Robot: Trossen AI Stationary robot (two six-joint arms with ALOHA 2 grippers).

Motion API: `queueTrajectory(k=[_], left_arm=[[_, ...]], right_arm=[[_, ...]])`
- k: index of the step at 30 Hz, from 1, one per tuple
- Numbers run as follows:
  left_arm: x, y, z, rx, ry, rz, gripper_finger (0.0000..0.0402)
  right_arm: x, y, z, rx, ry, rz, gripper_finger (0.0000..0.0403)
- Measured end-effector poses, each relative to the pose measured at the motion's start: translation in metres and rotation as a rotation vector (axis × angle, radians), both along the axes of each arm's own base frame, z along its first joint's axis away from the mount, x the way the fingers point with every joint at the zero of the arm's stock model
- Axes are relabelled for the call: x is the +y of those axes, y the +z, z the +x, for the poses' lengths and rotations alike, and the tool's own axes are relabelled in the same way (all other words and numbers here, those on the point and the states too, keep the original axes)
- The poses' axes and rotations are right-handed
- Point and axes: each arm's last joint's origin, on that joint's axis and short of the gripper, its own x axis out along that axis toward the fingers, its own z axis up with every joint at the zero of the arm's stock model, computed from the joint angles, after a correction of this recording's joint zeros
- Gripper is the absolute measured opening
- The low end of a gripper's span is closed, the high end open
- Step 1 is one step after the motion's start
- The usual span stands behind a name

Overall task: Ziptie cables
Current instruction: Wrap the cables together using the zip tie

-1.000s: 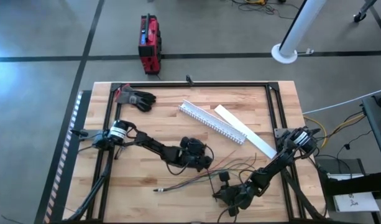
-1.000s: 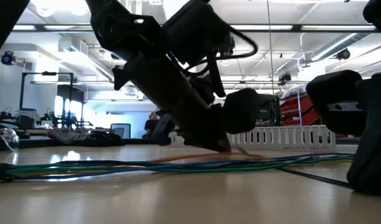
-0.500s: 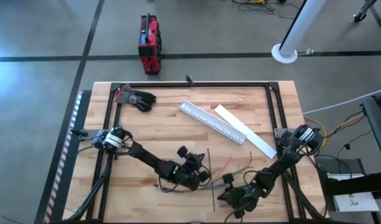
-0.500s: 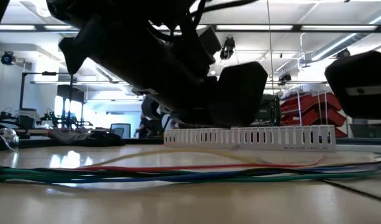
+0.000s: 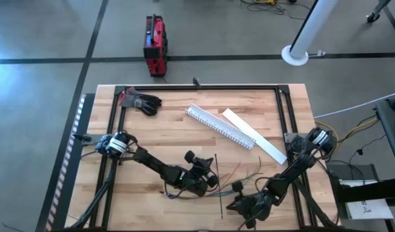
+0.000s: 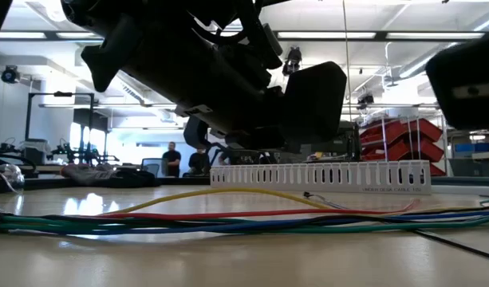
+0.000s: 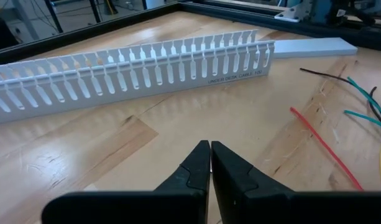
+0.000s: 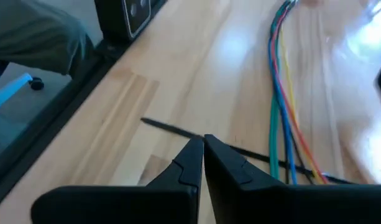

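Observation:
The cables (image 5: 245,171) lie loose on the wooden table, a bundle of green, blue, red and yellow wires (image 6: 228,222) fanning out at the right (image 8: 283,118). A thin black ziptie (image 5: 220,187) lies flat crosswise under them. My left gripper (image 5: 200,174) hangs shut above the table just left of the fan, with nothing between its fingers (image 7: 210,152); a red wire (image 7: 321,146) lies ahead of it. My right gripper (image 5: 236,206) is shut near the front edge, its tips (image 8: 202,144) above the ziptie (image 8: 159,126).
A white slotted channel (image 5: 220,127) and its flat lid (image 5: 252,142) lie slantwise at the far middle. A black and red glove (image 5: 140,101) sits at the far left corner. Black frame rails (image 5: 113,154) border the table. People stand in the room beyond (image 6: 171,155).
My left gripper has risen off the table and gone toward the near edge, leaving the cables lying. The wires now lie more spread, a yellow one arching up. My right gripper has lifted and shifted slightly toward the near edge. The ziptie shows uncovered.

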Motion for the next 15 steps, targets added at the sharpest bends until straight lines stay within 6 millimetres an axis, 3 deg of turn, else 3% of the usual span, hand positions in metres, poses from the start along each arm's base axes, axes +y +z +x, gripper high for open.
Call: queueTrajectory(k=[4,9,15], left_arm=[[0.0,0.005,-0.001,0.025,-0.026,-0.005,0.0],[0.002,0.024,-0.013,0.117,-0.06,-0.006,0.0],[-0.008,0.04,-0.041,0.224,-0.062,-0.023,0.0]], right_arm=[[-0.003,0.015,0.001,-0.007,-0.042,0.05,0.0027],[-0.018,0.033,-0.001,-0.005,-0.203,0.054,0.009],[-0.052,0.051,0.005,0.016,-0.508,0.137,0.0147]])
